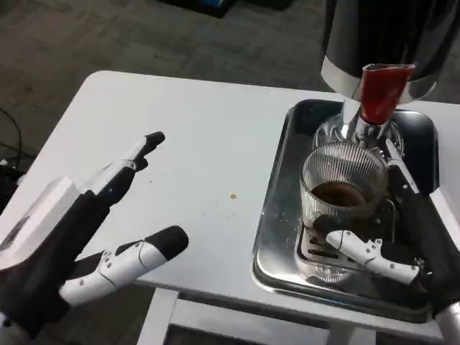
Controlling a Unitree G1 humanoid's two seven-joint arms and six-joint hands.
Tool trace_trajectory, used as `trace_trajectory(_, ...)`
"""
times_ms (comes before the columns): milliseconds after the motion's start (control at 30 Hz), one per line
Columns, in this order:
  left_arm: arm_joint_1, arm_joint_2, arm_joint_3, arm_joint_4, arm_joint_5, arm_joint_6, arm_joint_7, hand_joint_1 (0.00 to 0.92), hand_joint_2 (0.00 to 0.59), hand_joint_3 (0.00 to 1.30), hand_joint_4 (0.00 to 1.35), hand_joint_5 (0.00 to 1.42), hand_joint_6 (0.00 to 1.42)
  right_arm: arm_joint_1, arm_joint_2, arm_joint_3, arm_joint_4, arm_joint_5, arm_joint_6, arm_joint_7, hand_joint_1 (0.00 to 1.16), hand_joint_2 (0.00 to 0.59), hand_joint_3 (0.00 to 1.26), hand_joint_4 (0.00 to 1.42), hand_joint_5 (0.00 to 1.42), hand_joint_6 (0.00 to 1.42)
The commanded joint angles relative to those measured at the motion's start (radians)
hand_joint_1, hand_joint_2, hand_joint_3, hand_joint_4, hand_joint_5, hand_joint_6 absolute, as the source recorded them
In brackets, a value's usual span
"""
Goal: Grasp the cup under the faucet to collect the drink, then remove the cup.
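Observation:
A ribbed clear glass cup stands on the drip grate in the metal tray, directly below the faucet with its red handle. Dark brown drink lies in the cup's bottom. My right hand is open around the cup: the thumb lies across its near side and the fingers reach round its right side. My left hand hovers over the table's left part, fingers spread and holding nothing.
The silver dispenser body rises behind the tray at the top right. The white table ends near my left hand at the front and left. A small brown crumb lies mid-table.

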Motion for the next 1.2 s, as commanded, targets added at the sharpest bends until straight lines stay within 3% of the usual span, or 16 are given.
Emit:
trace_trajectory(33,0.002,0.017,0.01,0.012,0.0,-0.013,-0.005,0.0,0.056,0.05,0.03,0.08,0.02,-0.02,0.016,0.017,0.039,0.001,-0.001,-0.012,0.65,0.173,0.0,0.16,0.12,0.1)
trace_trajectory(267,-0.007,0.02,0.005,0.022,0.001,-0.014,-0.004,0.0,0.06,0.05,0.03,0.08,0.02,-0.028,0.03,0.027,0.051,-0.009,0.001,-0.043,0.67,0.169,0.06,0.27,0.3,0.18)
trace_trajectory(800,-0.006,0.022,0.012,0.04,-0.001,-0.025,-0.005,0.0,0.061,0.06,0.04,0.09,0.03,-0.023,0.05,0.053,0.06,-0.023,0.0,-0.081,0.69,0.162,0.26,0.4,0.46,0.26)
trace_trajectory(1200,-0.004,0.024,0.018,0.047,-0.003,-0.031,-0.004,0.0,0.061,0.06,0.04,0.09,0.03,-0.047,0.059,0.057,0.092,-0.038,-0.012,-0.115,0.75,0.157,0.43,0.5,0.57,0.5)
